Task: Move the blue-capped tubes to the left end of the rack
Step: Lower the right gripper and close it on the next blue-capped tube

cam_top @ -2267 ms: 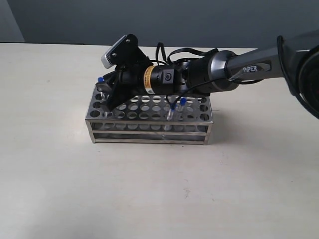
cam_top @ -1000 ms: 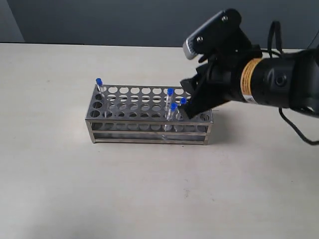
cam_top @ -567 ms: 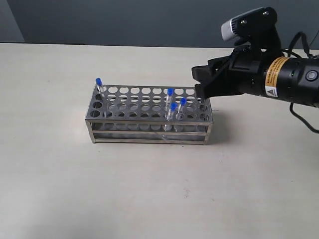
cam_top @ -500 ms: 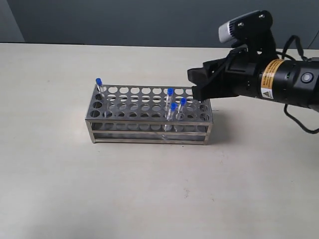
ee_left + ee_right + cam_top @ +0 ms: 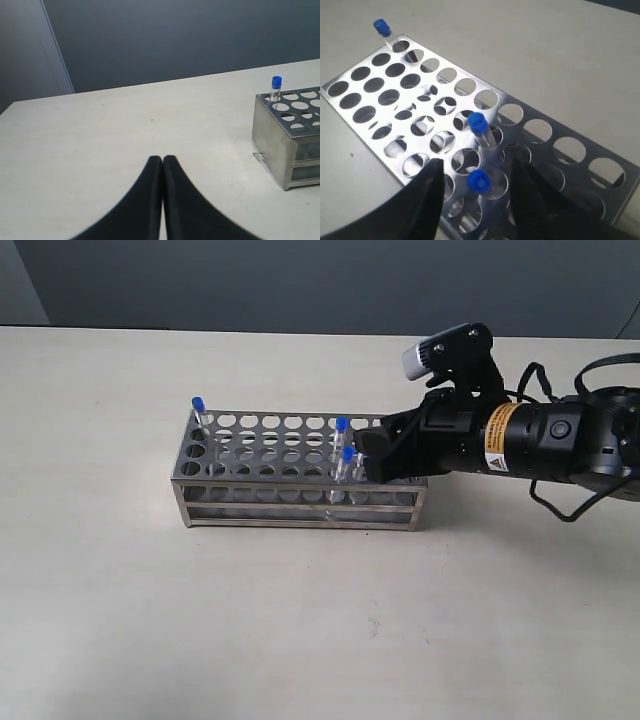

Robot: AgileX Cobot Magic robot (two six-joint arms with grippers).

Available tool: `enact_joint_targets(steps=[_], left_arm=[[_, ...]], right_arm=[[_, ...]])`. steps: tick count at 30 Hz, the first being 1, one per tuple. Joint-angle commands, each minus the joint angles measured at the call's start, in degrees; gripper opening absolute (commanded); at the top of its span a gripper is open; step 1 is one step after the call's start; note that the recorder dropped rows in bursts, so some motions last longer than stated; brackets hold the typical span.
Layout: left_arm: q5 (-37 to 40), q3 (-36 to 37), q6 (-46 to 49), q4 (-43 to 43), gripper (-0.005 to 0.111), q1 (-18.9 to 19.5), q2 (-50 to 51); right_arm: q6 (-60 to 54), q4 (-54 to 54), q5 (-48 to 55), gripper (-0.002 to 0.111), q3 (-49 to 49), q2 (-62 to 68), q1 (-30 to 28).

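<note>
Above the right end of the rack (image 5: 290,492), exterior view: the right gripper (image 5: 372,462) sits just beside two blue-capped tubes (image 5: 341,428). Left wrist view: the left gripper (image 5: 163,161) has its jaws pressed together, with the rack well ahead of them. Right wrist view: the jaws are spread wide, with one blue-capped tube (image 5: 479,182) between them, clear of both.

The right jaws cover the right end of the rack (image 5: 270,485); the left wrist view crops it

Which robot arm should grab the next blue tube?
Right. The right gripper has its fingers open on either side of a blue-capped tube in the rack. The left gripper is shut and apart from the rack.
</note>
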Motion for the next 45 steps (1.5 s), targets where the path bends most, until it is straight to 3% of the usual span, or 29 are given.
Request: enact_joint_targets(steps=[1,15,36,40,42,45], left_arm=[[-0.1,-0.2,0.0,0.0,0.001,-0.7,-0.3],[-0.1,-0.2,0.0,0.0,0.001,-0.7,-0.3],[-0.1,-0.2,0.0,0.0,0.001,-0.7,-0.3],[-0.1,-0.2,0.0,0.0,0.001,-0.7,-0.3],[-0.1,-0.2,0.0,0.0,0.001,-0.7,-0.3],[-0.1,-0.2,0.0,0.0,0.001,-0.7,-0.3]], right_arm=[[-2.7,0.0,0.5,0.042,0.2,1.1,-0.4],[-11.6,7.4,-0.3,0.042,0.1,4.6,-0.4],[-12.2,8.1,-6.7,0.042,0.1,8.1,-0.4],[-12.2,8.2,-6.7,0.026,0.1,8.1,-0.4],[-12.2,8.6,-6.8,0.0,0.1,8.1,-0.4],[-12.5,8.9,-6.6,0.0,0.1,7.9,-0.4]])
